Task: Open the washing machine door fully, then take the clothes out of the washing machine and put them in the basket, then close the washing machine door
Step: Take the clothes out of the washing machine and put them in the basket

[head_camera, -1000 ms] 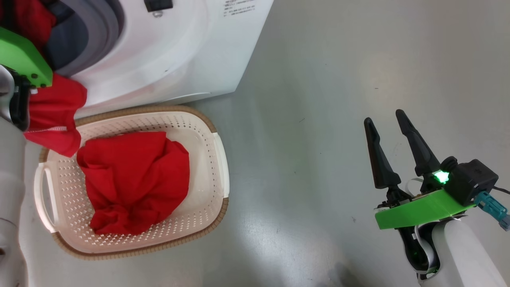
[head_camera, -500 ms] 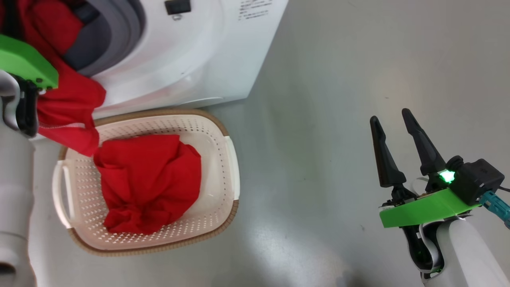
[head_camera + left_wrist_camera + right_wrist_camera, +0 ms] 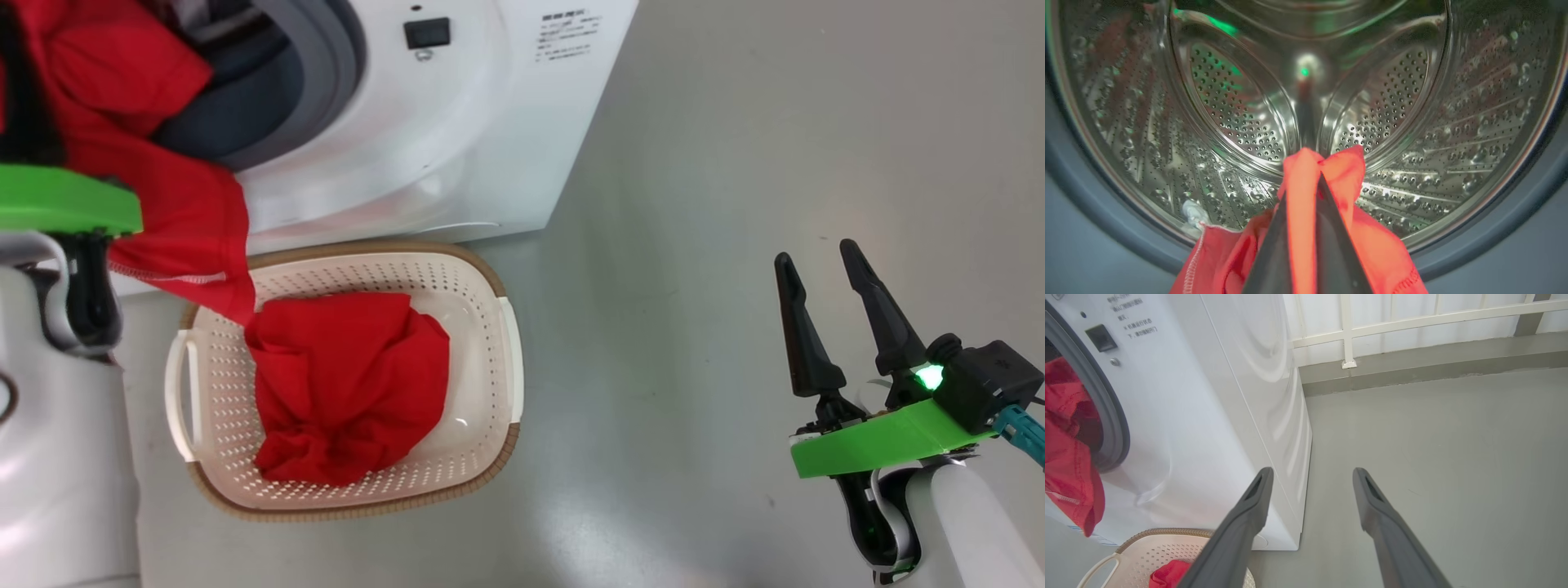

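The washing machine stands white at the top left, and its steel drum faces my left wrist camera. My left gripper is shut on a red garment at the drum's mouth. That garment hangs out over the grey gasket, its lower end reaching the basket. Another red garment lies bunched inside the cream basket on the floor. My right gripper is open and holds nothing, hovering over bare floor far to the right. The washing machine door is out of view.
Grey floor stretches to the right of the machine and basket. In the right wrist view, the machine's side stands just left of my right gripper, with a white railing and a low kerb behind.
The head camera has shifted, sliding the whole scene rightward and down. The held red garment now hangs further out of the drum, its end reaching the garment in the basket. The right arm holds still.
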Tool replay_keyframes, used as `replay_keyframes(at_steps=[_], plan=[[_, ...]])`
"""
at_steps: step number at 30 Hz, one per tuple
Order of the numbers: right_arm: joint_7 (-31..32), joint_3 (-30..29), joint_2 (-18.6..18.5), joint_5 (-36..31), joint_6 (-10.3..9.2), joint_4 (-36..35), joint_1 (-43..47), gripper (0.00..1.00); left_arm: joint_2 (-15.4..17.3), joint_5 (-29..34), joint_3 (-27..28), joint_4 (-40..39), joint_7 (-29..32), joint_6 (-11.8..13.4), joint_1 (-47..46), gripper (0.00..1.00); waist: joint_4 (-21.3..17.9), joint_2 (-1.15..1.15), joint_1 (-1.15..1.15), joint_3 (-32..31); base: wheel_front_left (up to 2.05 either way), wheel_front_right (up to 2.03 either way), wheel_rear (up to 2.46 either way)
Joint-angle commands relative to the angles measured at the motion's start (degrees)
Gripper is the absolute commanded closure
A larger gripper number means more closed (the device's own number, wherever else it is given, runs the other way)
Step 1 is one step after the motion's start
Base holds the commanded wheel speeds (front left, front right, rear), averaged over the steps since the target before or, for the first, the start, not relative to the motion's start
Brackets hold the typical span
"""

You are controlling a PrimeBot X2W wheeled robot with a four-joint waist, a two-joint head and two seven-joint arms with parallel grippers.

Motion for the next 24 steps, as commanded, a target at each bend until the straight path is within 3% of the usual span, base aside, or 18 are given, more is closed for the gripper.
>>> replay_keyframes(at_steps=[1,5,9,24], plan=[[-0.4,1.0,-0.5,-0.3,0.28,-1.3,1.3,0.00,1.0,1.0,3.1,-5.0,-0.5,-0.1,2.8,1.00,0.6,0.00,0.00,-0.7,0.00,0.00,0.00],[-0.4,0.8,-0.5,-0.2,0.28,-1.2,1.6,0.00,-2.1,2.4,6.6,-13.6,-0.5,-0.4,7.4,1.00,1.1,0.00,0.00,-1.4,0.00,0.00,0.00],[-0.4,0.7,-0.5,-0.2,0.28,-1.3,2.0,0.00,-3.6,3.2,5.5,-20.7,-0.5,-0.4,11.5,1.00,1.4,0.00,0.00,-1.7,0.00,0.00,0.00],[-0.4,0.7,-0.3,0.0,0.28,-1.4,2.6,0.00,-4.5,-1.1,4.2,-40.1,-0.5,-0.1,26.9,1.00,1.1,0.00,0.00,-2.0,0.00,0.00,0.00]])
